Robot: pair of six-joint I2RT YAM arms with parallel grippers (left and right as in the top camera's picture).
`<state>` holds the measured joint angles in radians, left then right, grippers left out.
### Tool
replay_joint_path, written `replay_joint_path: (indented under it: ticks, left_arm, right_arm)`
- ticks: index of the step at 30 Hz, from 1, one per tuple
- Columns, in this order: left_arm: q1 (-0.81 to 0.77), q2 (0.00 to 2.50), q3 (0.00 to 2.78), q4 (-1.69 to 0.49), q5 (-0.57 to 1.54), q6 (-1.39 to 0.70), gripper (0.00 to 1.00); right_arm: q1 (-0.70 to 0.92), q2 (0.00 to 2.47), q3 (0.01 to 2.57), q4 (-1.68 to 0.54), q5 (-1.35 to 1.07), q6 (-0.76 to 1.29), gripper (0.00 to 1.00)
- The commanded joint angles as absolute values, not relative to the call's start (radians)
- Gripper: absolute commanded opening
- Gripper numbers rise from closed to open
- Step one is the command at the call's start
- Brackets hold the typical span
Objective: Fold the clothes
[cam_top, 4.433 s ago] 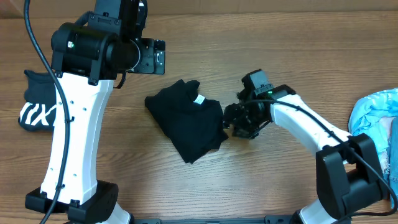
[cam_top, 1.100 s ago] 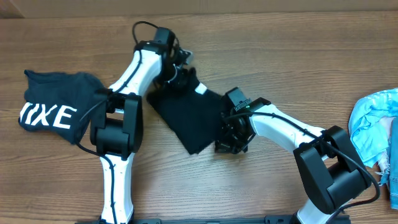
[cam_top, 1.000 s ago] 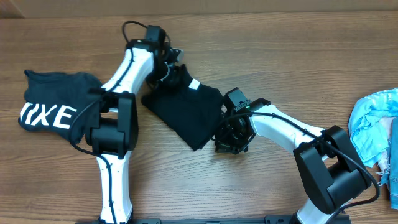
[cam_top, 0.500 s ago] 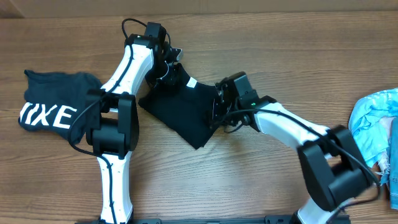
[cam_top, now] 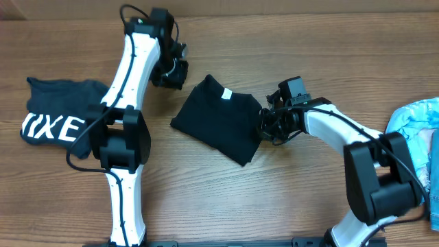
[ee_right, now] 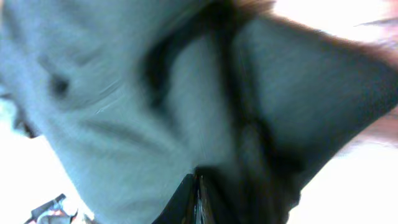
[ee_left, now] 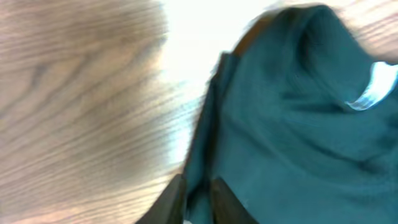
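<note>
A folded black shirt [cam_top: 219,123] with a white neck label [cam_top: 226,95] lies mid-table. My right gripper [cam_top: 266,127] is at the shirt's right edge, shut on the fabric; in the right wrist view its closed tips [ee_right: 198,182] press into dark cloth [ee_right: 124,106]. My left gripper [cam_top: 171,73] hovers up and to the left of the shirt, apart from it. In the left wrist view the left gripper [ee_left: 198,188] shows a narrow gap between its fingers, with the shirt [ee_left: 292,124] lying beyond them.
A black garment with white letters [cam_top: 55,120] lies crumpled at the left edge. A light blue garment [cam_top: 415,134] sits at the right edge. Bare wooden table [cam_top: 226,199] shows in front of the shirt.
The shirt has slid to the right with my right gripper on its edge. My left gripper has let go of the shirt's top corner and pulled away up and left.
</note>
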<state>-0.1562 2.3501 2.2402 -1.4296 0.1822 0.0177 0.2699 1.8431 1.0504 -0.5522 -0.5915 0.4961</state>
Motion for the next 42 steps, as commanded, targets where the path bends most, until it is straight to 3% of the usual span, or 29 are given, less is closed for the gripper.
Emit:
replay_joint_path:
  ticks: [1,5,10,13,15,17,18,19,23,25,30,35,37,38,41,42]
  left_arm:
    - [-0.155,2.341,2.415,-1.609,0.286,-0.107,0.2]
    - [-0.148,2.267,2.386,-1.69,0.307,-0.186,0.23]
    - [-0.161,2.053,2.181,-1.678,0.145,-0.367,0.27]
    - [-0.178,1.879,1.901,-1.544,0.182,-0.485,0.45]
    - [-0.193,1.745,1.642,-1.317,0.354,-0.595,0.64]
    - [-0.218,1.654,1.42,-1.105,0.461,-0.748,0.75]
    - [-0.242,1.614,1.287,-0.98,0.499,-0.873,0.95]
    - [-0.268,1.591,1.177,-0.879,0.532,-1.024,1.0]
    - [-0.419,1.587,0.812,-0.31,0.545,-1.444,1.0]
    - [-0.469,1.588,0.744,-0.196,0.425,-1.52,1.0]
    - [-0.476,1.609,0.733,-0.147,0.21,-1.549,1.0]
    - [-0.476,1.788,0.734,0.104,0.24,-1.473,1.0]
    - [-0.477,1.851,0.734,0.138,0.254,-1.474,0.89]
    - [-0.476,1.87,0.734,0.146,0.251,-1.473,0.77]
    - [-0.471,1.877,0.734,0.162,0.255,-1.428,0.24]
    - [-0.465,1.877,0.734,0.19,0.259,-1.367,0.11]
  right_arm:
    - [0.273,1.715,1.048,-0.548,-0.641,0.462,0.07]
    - [0.273,1.65,1.048,-0.553,-0.644,0.464,0.08]
    - [0.273,1.649,1.048,-0.561,-0.675,0.463,0.1]
    - [0.273,1.649,1.048,-0.533,-0.674,0.468,0.12]
    - [0.273,1.649,1.048,-0.519,-0.65,0.502,0.12]
    - [0.273,1.649,1.048,-0.513,-0.637,0.525,0.12]
    - [0.273,1.649,1.048,-0.512,-0.637,0.525,0.12]
    - [0.273,1.649,1.048,-0.515,-0.637,0.525,0.12]
    - [0.273,1.649,1.048,-0.53,-0.638,0.524,0.12]
    - [0.273,1.649,1.048,-0.532,-0.637,0.524,0.12]
    - [0.273,1.649,1.048,-0.537,-0.637,0.524,0.12]
    - [0.273,1.649,1.048,-0.55,-0.637,0.523,0.12]
    - [0.273,1.649,1.048,-0.557,-0.637,0.523,0.12]
    - [0.273,1.649,1.048,-0.561,-0.638,0.524,0.12]
    - [0.273,1.649,1.048,-0.579,-0.637,0.523,0.12]
    - [0.273,1.649,1.048,-0.582,-0.637,0.522,0.12]
